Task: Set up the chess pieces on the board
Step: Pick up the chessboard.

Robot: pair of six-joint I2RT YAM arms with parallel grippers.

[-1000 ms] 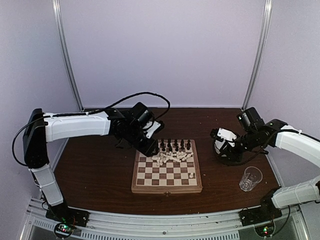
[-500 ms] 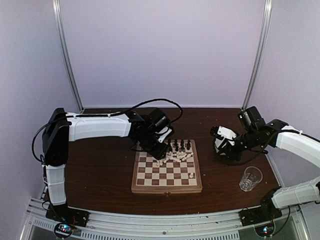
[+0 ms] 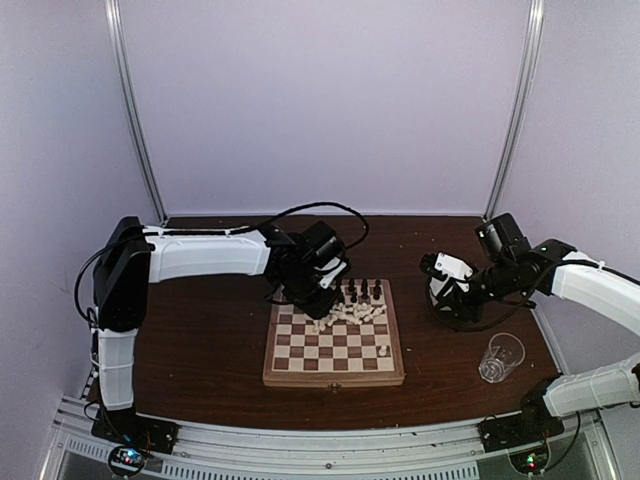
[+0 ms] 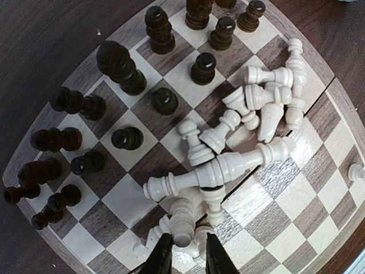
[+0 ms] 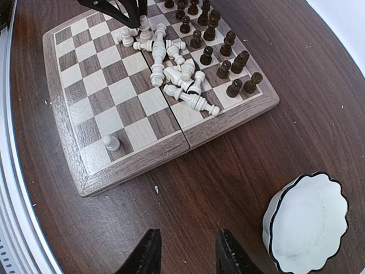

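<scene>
Chessboard [image 3: 334, 377] mid-frame in the overhead view; white pieces [image 4: 228, 165] lie heaped beside upright dark pieces [image 4: 118, 67]. Left pincer [image 4: 185, 258] straddles one white piece [image 4: 183, 221], grip not discernible. Right pincer [image 5: 185, 251] released, empty. Pieces judged light, rigid, slippery, roll-prone: pinch the narrow waist.

a: where is the top view?
b: high above the near side, facing down over the whole table [image 3: 200, 330]. left wrist is close over the board [image 4: 316, 197], almost straight down.
a: right wrist?
b: farther, slanted. all three share the board.
</scene>
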